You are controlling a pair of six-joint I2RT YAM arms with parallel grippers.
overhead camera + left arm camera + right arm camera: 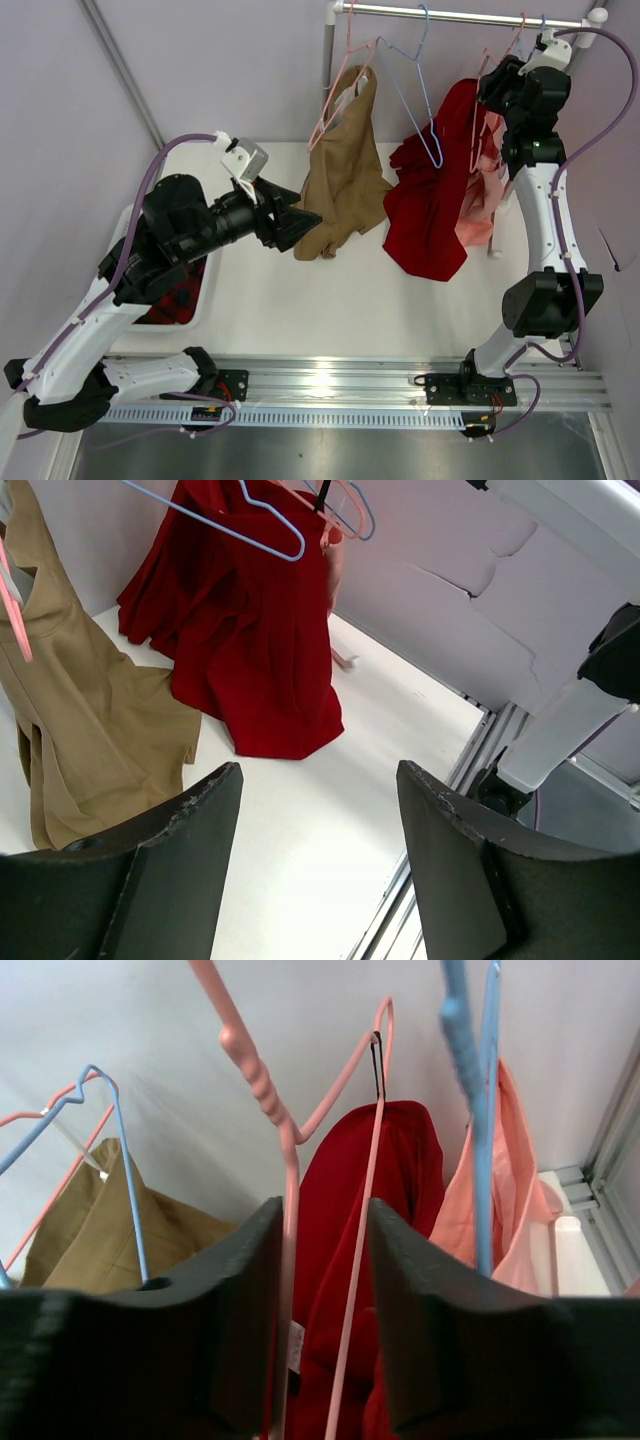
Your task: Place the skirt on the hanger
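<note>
The deep-red skirt (430, 215) hangs from the rail at the right, its lower part resting on the table; it also shows in the left wrist view (250, 650) and the right wrist view (400, 1180). The pale-pink hanger (290, 1160) carries it. My right gripper (497, 85) is up at the skirt's top. In its wrist view the gripper (325, 1230) is open, with two of the hanger's pink wires running between the jaws, one against the left finger. My left gripper (300, 228) is open and empty above the table, beside the tan garment; it is also in its own view (320, 780).
A tan garment (340, 180) hangs on another pink hanger (335, 100). A light-blue hanger (410, 90) hangs bare on the rail (460, 14). A salmon-pink garment (487, 195) hangs right of the skirt. A white bin (205, 310) at the left holds a plaid garment (180, 295).
</note>
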